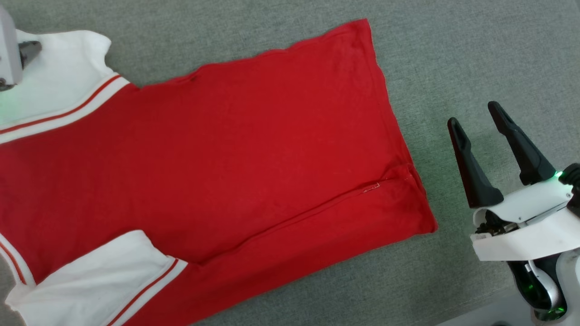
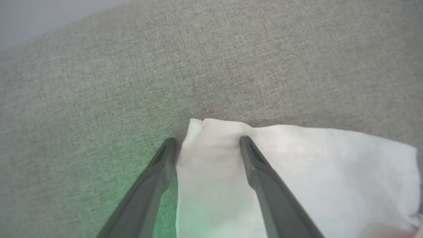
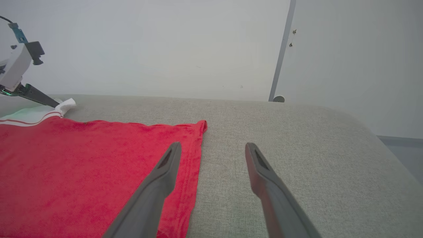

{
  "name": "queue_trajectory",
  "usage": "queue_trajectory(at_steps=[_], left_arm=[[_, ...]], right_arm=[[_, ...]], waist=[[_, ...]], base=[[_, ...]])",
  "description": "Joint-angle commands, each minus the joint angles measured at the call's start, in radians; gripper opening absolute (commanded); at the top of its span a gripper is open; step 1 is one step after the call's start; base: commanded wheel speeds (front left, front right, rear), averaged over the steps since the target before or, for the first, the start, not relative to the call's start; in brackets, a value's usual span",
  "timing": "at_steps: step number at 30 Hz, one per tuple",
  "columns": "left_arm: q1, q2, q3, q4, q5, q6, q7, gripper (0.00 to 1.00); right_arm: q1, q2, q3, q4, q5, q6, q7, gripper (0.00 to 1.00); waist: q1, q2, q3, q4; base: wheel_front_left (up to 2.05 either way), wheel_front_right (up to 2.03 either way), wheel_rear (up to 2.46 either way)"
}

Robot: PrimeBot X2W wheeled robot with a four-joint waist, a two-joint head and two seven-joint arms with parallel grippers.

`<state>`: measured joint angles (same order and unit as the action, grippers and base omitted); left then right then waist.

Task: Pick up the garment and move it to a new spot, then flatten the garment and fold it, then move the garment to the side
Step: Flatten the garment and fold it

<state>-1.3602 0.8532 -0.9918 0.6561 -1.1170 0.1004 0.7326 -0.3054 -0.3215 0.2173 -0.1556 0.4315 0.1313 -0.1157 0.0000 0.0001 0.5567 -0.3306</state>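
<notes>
The garment [image 1: 253, 149], red with white sleeves and striped trim, lies spread flat on the grey fabric surface [image 1: 453, 54], its hem toward the right. Its near long edge is folded over onto the body, and the near white sleeve [image 1: 99, 276] lies at the lower left. My left gripper [image 1: 25, 50] is at the far white sleeve [image 2: 330, 172]. It is open, with the sleeve's corner between its fingers [image 2: 207, 140]. My right gripper [image 1: 473, 114] hovers open just right of the hem, with nothing between its fingers [image 3: 213, 145]. In the right wrist view, its left finger overlaps the hem of the garment [image 3: 82, 165].
The grey surface [image 3: 297, 148] stretches bare to the right of the hem and beyond the shirt. Its near edge [image 1: 466, 312] shows at the lower right of the head view. Its far side ends at a pale wall [image 3: 165, 49].
</notes>
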Motion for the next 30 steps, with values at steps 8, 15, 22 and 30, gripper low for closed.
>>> queue_trajectory(at_steps=[8,15,22,30], left_arm=[[0.097,-0.038,-0.054,0.041,-0.065,0.035,0.182,0.00],[0.075,-0.042,-0.051,0.007,-0.047,0.033,0.151,0.00],[0.056,-0.075,-0.048,0.009,-0.048,0.033,0.139,0.00],[0.030,-0.123,-0.048,0.036,-0.046,0.020,0.130,0.00]], right_arm=[[-0.013,-0.004,-0.011,0.002,0.013,-0.001,0.013,1.00],[-0.044,-0.011,-0.006,-0.005,0.034,-0.001,0.064,1.00],[-0.200,-0.036,0.029,0.071,0.103,-0.001,0.228,1.00],[-0.479,-0.057,0.137,0.294,0.218,-0.001,0.427,1.00]], waist=[[0.0000,-0.0001,-0.003,0.006],[0.0000,-0.0001,-0.002,0.014],[0.0000,-0.0001,0.000,0.028],[0.0000,-0.0001,0.011,0.053]], base=[[0.00,0.00,0.00],[0.00,0.00,0.00],[0.00,0.00,0.00],[0.00,0.00,0.00]])
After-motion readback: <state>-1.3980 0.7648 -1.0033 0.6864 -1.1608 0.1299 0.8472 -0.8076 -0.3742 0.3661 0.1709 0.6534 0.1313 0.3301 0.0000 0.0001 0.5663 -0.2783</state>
